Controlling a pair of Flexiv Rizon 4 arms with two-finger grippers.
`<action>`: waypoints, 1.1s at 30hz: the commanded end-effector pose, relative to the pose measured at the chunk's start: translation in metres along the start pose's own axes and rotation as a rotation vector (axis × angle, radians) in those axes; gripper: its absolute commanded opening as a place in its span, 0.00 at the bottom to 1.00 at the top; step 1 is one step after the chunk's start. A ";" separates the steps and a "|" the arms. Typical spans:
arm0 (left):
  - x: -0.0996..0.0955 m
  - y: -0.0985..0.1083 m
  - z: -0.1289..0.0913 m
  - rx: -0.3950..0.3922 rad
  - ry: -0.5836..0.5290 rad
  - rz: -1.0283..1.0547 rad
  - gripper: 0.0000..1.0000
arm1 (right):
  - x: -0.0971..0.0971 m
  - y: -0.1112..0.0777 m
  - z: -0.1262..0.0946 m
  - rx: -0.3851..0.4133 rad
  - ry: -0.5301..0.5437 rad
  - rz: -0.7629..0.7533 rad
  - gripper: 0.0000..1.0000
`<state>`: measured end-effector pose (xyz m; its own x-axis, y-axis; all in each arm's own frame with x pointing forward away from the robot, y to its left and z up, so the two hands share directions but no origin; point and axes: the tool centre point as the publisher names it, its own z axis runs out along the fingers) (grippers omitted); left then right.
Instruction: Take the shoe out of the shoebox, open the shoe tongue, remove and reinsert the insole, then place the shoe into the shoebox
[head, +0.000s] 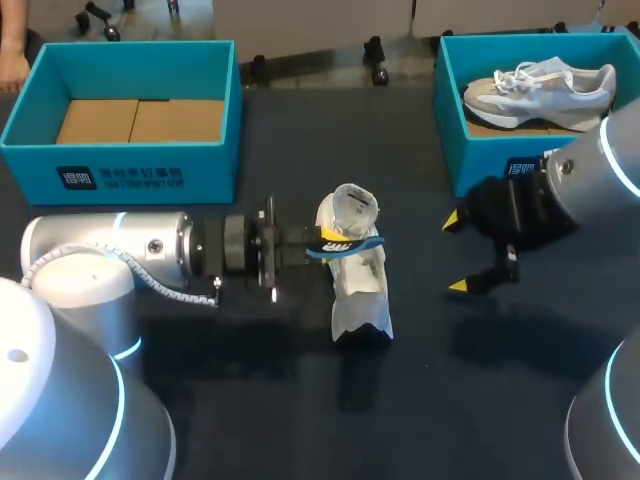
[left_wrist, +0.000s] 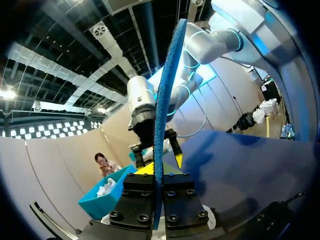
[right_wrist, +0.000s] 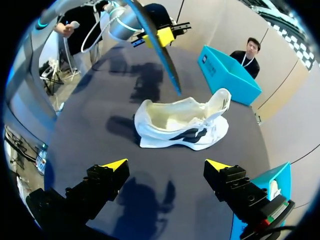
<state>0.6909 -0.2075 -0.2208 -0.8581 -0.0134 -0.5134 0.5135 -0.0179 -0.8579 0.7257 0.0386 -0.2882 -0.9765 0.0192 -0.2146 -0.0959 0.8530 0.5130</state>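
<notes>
A: Shoe, how's it look?
B: White shoe (head: 358, 290), dark mark on side, pale inside. Standing on sole mid table (head: 300, 400), lengthwise near-to-far, opening up. Outside both boxes.
A: Insole?
B: Blue insole (head: 372, 241), thin, out of shoe, hanging crosswise above its far half. Pinched edge-on in left gripper (head: 335, 242), coming in from left.
A: Other hand?
B: Right gripper (head: 456, 253) spread wide, holding nothing. Sits right of shoe, apart from it, just near of right box (head: 448, 120).
A: Counts?
B: 2 shoes: one on table, plus 2nd shoe (head: 540, 92), grey-white w/ white laces, lying in right box at far right. 2 teal boxes: the other, left box (head: 120, 168), at far left w/ brown cardboard (head: 140, 120) on its floor. 1 insole. 2 grippers.
</notes>
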 end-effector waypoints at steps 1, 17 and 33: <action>0.004 0.000 0.003 -0.006 -0.004 0.000 0.00 | -0.016 0.000 0.010 -0.003 0.018 -0.012 1.00; 0.010 0.003 0.001 -0.018 -0.016 -0.013 0.00 | -0.026 0.009 0.028 -0.014 0.059 -0.057 1.00; 0.008 0.004 -0.002 -0.020 -0.017 -0.007 0.00 | -0.028 0.020 0.034 0.025 0.061 -0.065 1.00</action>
<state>0.6865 -0.2055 -0.2278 -0.8616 -0.0287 -0.5067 0.5068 0.0029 -0.8620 0.7579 0.0715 -0.3001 -0.9786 -0.0683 -0.1943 -0.1558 0.8625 0.4816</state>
